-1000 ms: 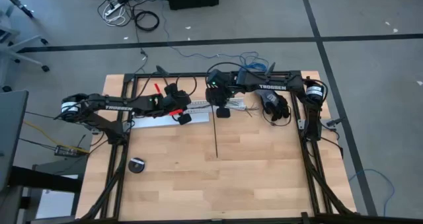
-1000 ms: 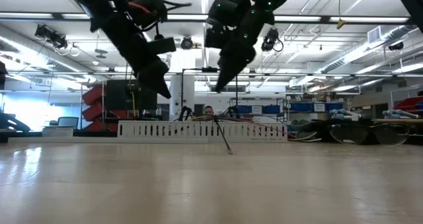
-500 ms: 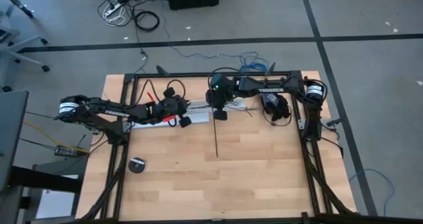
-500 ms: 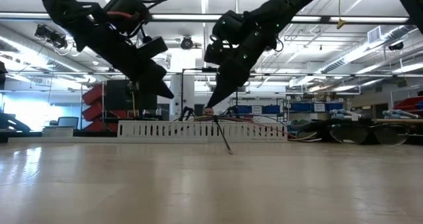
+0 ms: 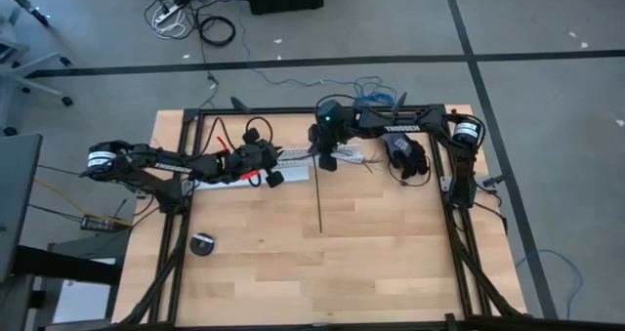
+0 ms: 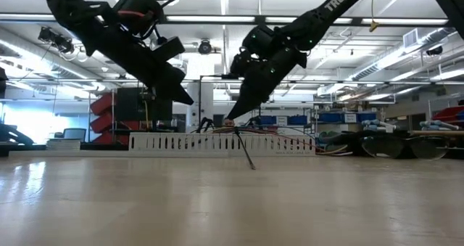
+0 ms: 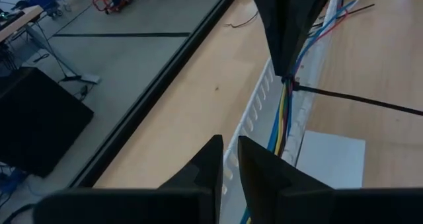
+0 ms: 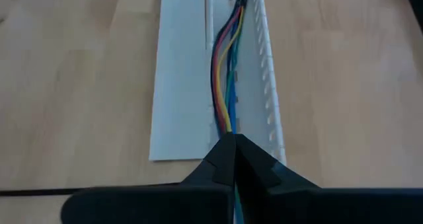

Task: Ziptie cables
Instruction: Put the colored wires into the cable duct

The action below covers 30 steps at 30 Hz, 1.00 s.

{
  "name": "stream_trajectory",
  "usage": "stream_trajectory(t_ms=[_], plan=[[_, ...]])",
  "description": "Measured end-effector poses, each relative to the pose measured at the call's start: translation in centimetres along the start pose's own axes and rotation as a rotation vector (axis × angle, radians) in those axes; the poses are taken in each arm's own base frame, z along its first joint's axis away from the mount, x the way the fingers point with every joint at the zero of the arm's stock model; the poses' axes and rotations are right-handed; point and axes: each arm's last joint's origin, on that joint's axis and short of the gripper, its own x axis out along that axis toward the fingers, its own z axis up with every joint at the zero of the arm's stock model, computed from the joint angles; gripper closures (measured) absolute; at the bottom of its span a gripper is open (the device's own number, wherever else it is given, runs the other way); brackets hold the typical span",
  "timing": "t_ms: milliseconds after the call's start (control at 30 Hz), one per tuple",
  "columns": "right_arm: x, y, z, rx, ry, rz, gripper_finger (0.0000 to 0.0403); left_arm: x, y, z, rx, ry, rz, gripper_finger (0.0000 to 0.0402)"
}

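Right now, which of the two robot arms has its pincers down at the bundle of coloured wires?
The right gripper: its shut tip meets the cables in the white channel. The left gripper hangs higher, off to the side.

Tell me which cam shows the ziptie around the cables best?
Left wrist view: the ziptie meets the cables beside the right hand, strip trailing over the table. High view shows only its straight tail, low view a slanted sliver, right wrist view a short piece at the edge.

Coloured cables (image 8: pixel 223 85) bundled along the white channel, thin black ziptie (image 5: pixel 320 200) straight across the tabletop
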Motion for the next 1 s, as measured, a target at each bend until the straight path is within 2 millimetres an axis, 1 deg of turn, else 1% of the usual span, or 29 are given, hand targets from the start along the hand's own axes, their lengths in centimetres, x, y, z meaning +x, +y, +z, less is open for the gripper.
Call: stream_trajectory(t_ms=[133,533,667,733,900,1000], plan=[[0.3,0.2,-0.6,0.015,0.003,0.002,0.0403,0.0,0.0,0.0,0.000,0.000,0.000,0.0363],[0.3,0.2,-0.6,0.015,-0.001,0.002,0.0403,0.0,0.0,0.0,0.000,0.002,0.000,0.0363],[0.2,-0.1,-0.7,0.020,-0.001,-0.005,0.0403,0.0,0.0,0.0,0.000,0.002,0.000,0.0363],[0.4,-0.5,-1.1,0.028,-0.004,-0.013,0.0403,0.0,0.0,0.0,0.000,0.002,0.000,0.0363],[1.1,-0.9,-2.5,0.079,0.054,-0.009,0.0403,0.0,0.0,0.0,0.001,0.004,-0.011,0.0363],[1.3,-1.0,-2.6,0.077,0.066,-0.035,0.0403,0.0,0.0,0.0,0.002,0.007,-0.011,0.0363]])
